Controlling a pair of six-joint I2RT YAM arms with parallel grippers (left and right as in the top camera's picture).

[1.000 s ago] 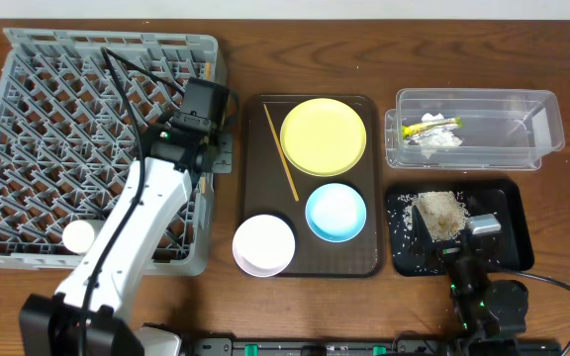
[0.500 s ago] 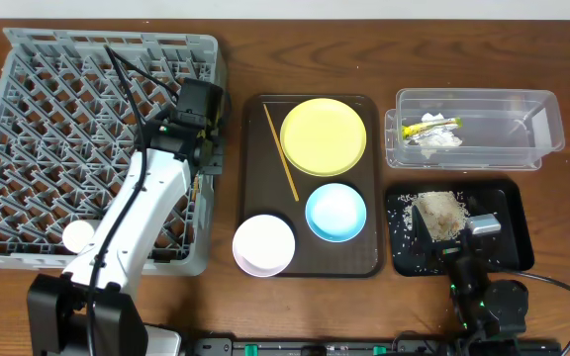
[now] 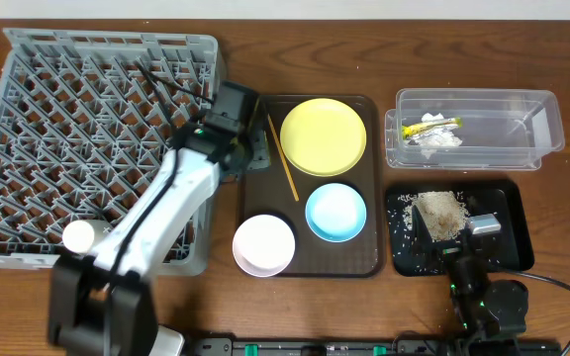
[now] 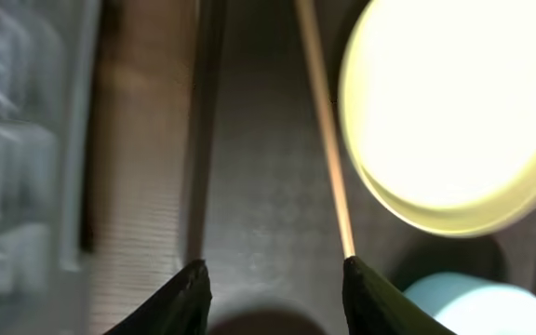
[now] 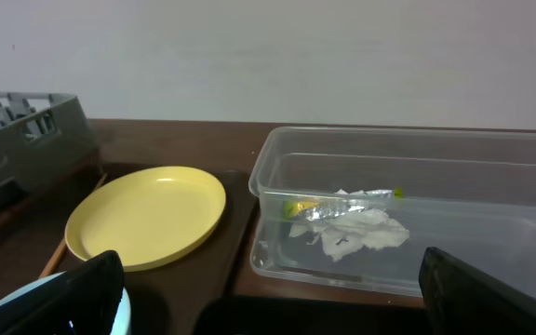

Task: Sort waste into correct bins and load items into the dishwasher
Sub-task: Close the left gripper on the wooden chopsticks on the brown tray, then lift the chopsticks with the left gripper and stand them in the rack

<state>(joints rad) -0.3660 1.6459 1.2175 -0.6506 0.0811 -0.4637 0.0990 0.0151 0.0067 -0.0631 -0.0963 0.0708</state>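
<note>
Left wrist view shows the chopsticks (image 4: pixel 328 158) as one pale line running down the dark brown serving tray (image 4: pixel 259 186). They lie just beside the rim of the yellow plate (image 4: pixel 454 121), and their near end comes almost to the inner edge of one finger. The left hand (image 4: pixel 273 270) is spread and empty above the tray's left part, so the sticks sit at one side of its gap, not in the middle. From overhead they lie slanted between the tray's left rim and the plate, with the light blue bowl (image 3: pixel 335 212) and the white bowl (image 3: pixel 263 244) nearer the front.

The step in hand looks to be picking up the chopsticks for the dish rack (image 3: pixel 67 129). The fingers do not yet stand either side of the sticks' line. To do it well, I would:
- shift the gap over the sticks
- move along to their middle so they do not tip
- come down clear of the plate's rim
- close gently enough to catch both

Whether the two lie side by side or stacked, I cannot tell.

The right hand (image 5: pixel 268 279), fingers apart and holding nothing, hangs low by the black tray (image 3: pixel 508 213) on the bench.
</note>
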